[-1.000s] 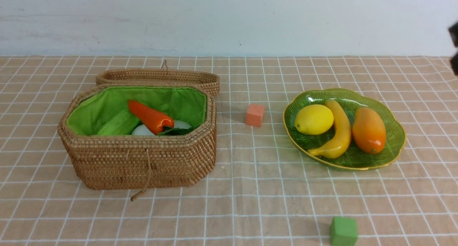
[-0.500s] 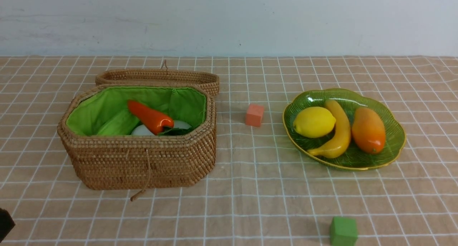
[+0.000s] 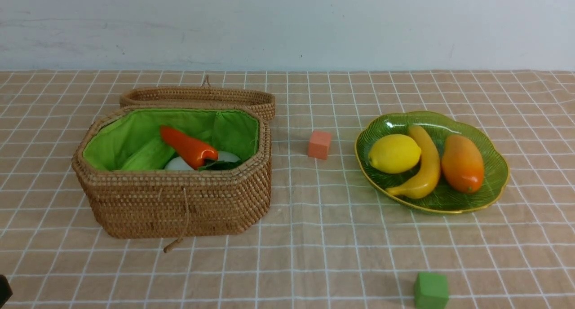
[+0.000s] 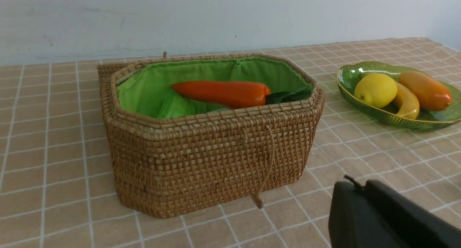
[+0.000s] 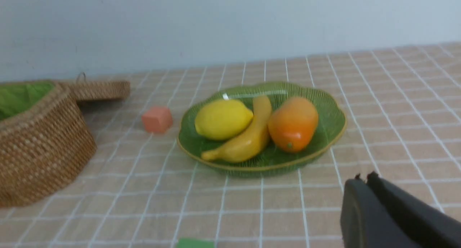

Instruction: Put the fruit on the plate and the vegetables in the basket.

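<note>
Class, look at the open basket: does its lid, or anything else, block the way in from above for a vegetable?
Nothing visible does. The lid lies behind the basket, leaving its mouth open; the pepper already lies inside.

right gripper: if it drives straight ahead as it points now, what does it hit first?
Likely the plate. In the right wrist view the right gripper, shut and empty, points toward its near rim, with only bare cloth between. Height is unclear, so it could pass above the rim and meet the mango.

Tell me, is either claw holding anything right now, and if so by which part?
Nothing is held. The left claw and right claw are shut on nothing, clear of the basket and the plate.
</note>
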Robot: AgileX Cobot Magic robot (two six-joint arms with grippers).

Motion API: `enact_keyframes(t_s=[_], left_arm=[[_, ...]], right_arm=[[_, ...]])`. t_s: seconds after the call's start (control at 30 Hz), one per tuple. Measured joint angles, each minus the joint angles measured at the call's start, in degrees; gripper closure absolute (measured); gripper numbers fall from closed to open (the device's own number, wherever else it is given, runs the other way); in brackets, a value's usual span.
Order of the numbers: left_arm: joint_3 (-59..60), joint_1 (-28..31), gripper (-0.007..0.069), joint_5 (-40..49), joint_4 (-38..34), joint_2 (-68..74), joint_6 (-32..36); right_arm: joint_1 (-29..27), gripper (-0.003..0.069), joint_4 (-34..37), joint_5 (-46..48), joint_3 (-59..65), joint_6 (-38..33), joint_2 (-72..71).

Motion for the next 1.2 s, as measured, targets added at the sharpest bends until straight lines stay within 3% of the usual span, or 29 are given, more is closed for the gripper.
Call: enact_keyframes(t_s=[0.3, 1.2], left_arm=[[0.00, 0.00, 0.0585, 0.74, 0.00, 0.00, -0.02], [0.11, 0.00, 0.0559, 0.81, 0.00, 0.00, -0.02]], right_arm=[[-0.18, 0.0677, 1.77, 0.20, 9.86, 0.84, -1.97], [-0.49, 0.0678, 0.68, 1.35, 9.89, 1.85, -2.19]])
